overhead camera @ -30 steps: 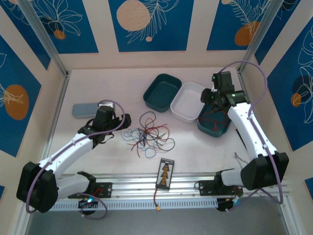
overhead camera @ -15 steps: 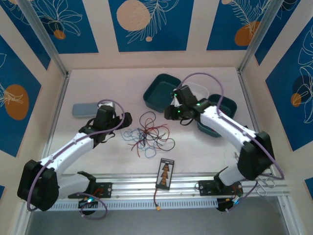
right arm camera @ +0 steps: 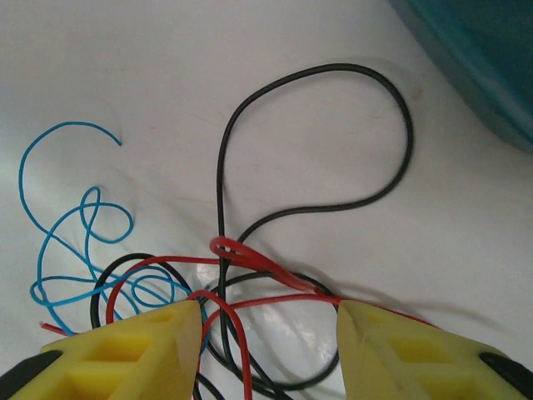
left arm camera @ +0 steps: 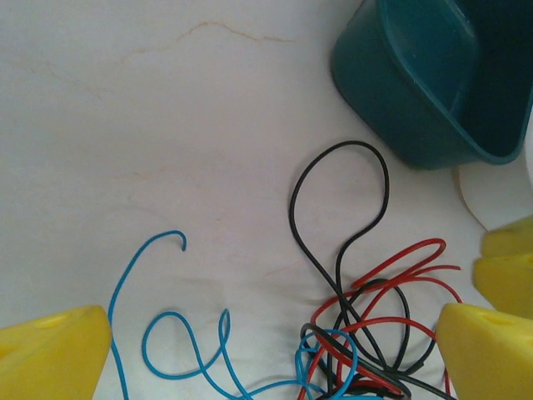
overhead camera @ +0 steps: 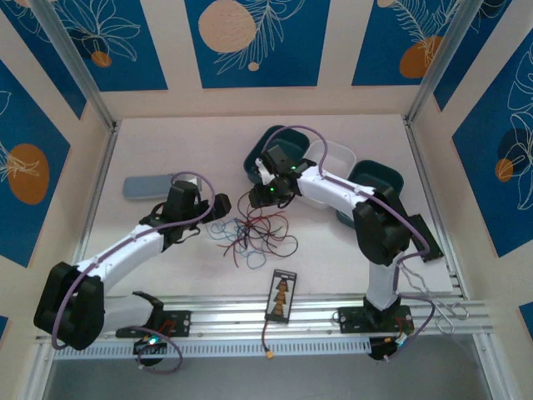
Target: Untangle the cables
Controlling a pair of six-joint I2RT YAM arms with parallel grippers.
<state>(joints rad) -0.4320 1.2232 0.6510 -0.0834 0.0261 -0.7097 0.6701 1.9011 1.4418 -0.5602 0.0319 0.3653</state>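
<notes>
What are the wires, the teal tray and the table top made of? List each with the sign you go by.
Wires: smooth coloured plastic sheathing, slightly glossy; they hold soft loops, so probably a metal core, unseen.
Teal tray: likely moulded plastic, semi-matt; rounded corners, even colour.
Table top: white, matt, faint brownish veins; laminate or painted board, cannot tell.

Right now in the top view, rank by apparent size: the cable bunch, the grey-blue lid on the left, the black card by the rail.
1. cables: widest spread by far.
2-3. grey-blue lid and black card: about alike in area, so I won't rank them.
</notes>
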